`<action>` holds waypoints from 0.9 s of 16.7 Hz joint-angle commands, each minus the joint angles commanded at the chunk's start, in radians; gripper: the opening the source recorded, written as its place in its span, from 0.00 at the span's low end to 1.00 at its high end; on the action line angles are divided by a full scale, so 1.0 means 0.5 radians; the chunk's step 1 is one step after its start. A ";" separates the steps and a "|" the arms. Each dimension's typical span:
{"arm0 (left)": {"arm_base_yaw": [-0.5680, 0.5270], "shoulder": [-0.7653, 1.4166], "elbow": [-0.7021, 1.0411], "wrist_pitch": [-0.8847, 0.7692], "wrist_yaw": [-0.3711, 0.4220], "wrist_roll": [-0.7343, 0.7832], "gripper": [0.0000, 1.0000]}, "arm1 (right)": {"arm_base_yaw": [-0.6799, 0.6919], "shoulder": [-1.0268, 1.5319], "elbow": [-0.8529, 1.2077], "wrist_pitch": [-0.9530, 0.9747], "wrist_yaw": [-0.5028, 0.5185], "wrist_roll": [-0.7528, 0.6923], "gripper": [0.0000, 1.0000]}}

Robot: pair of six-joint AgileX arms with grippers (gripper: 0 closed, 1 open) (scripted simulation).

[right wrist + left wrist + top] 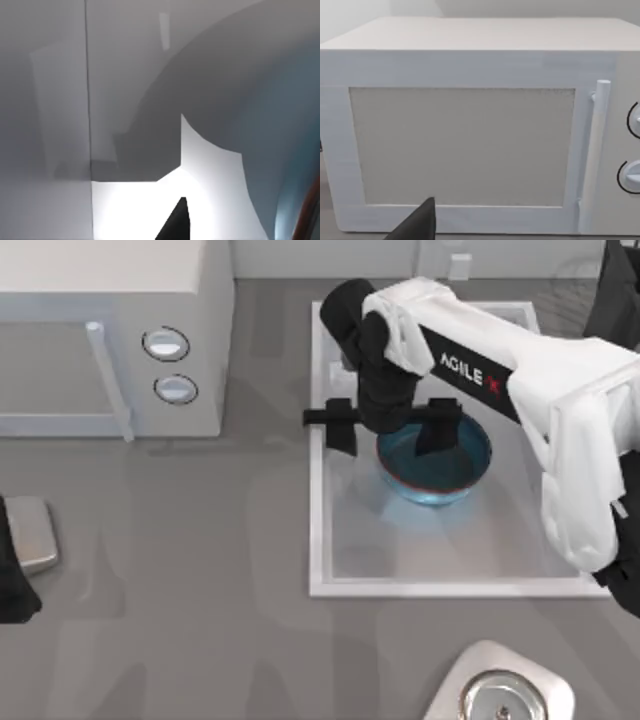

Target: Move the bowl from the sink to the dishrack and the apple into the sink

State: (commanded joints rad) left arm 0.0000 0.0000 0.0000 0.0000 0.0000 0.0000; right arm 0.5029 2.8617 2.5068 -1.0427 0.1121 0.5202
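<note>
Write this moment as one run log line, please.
right gripper: open, straddling bowl rim | bowl: in sink | left arm: parked

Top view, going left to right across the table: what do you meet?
Left gripper parked at the left edge → microwave → sink, where the right gripper straddles the left rim of the bowl.

The bowl [435, 475], round, deep blue glazed with a thin reddish-brown rim, sits upright inside the sink [420, 585], near its middle. The sink is a large white rectangular basin with a raised rim, right of centre on the worktop.
</note>
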 joint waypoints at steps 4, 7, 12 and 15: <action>0.000 0.000 0.000 0.000 0.000 0.000 1.00 | 0.000 0.000 0.000 0.000 0.000 0.000 0.77; 0.000 0.000 0.000 0.000 0.000 0.000 1.00 | 0.000 0.000 0.000 0.000 0.000 0.000 0.55; 0.000 0.000 0.000 0.000 0.000 0.000 1.00 | 0.000 0.000 0.000 0.000 0.000 0.000 0.17; 0.000 0.000 0.000 0.000 0.000 0.000 1.00 | 0.000 0.000 0.000 0.000 0.000 0.000 0.00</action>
State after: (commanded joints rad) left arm 0.0000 0.0000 0.0000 0.0000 0.0000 0.0000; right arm 0.5029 2.8617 2.5068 -1.0427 0.1121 0.5202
